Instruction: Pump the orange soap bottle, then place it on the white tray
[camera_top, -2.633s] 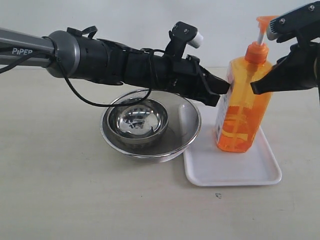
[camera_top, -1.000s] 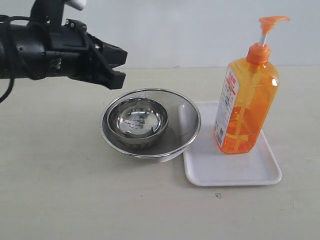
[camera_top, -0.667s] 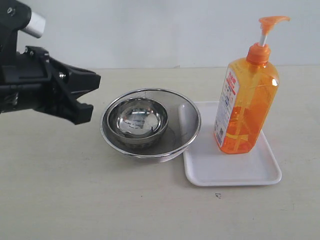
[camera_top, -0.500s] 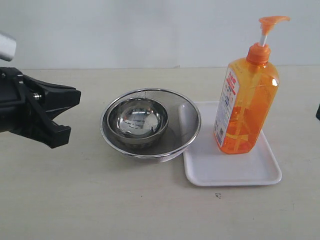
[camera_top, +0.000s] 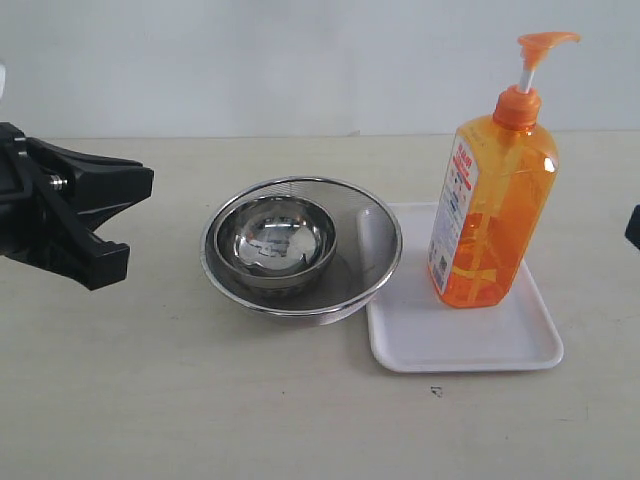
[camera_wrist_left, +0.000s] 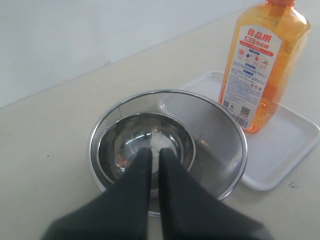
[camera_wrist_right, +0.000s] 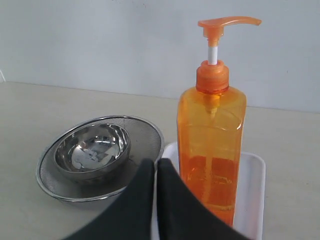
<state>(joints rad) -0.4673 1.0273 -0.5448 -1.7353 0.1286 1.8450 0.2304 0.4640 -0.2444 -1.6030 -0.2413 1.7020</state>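
The orange soap bottle is pictured upright on the white tray, just beside the mesh bowl on the counter. The left tool and the right tool are shown closed and empty, apart from it. About half full, tall and smooth, the bottle is judged heavy, slippery and easily tipped. It is best gripped across its flat mid-body.

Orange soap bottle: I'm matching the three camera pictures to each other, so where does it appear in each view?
Exterior view: the orange soap bottle stands upright at the right, on the white tray.
Left wrist view: the orange soap bottle is on the tray, label facing the camera, pump head cut off by the frame.
Right wrist view: the orange soap bottle shows whole, pump included.
Shared landmark: the steel mesh bowl, beside the tray in all three.
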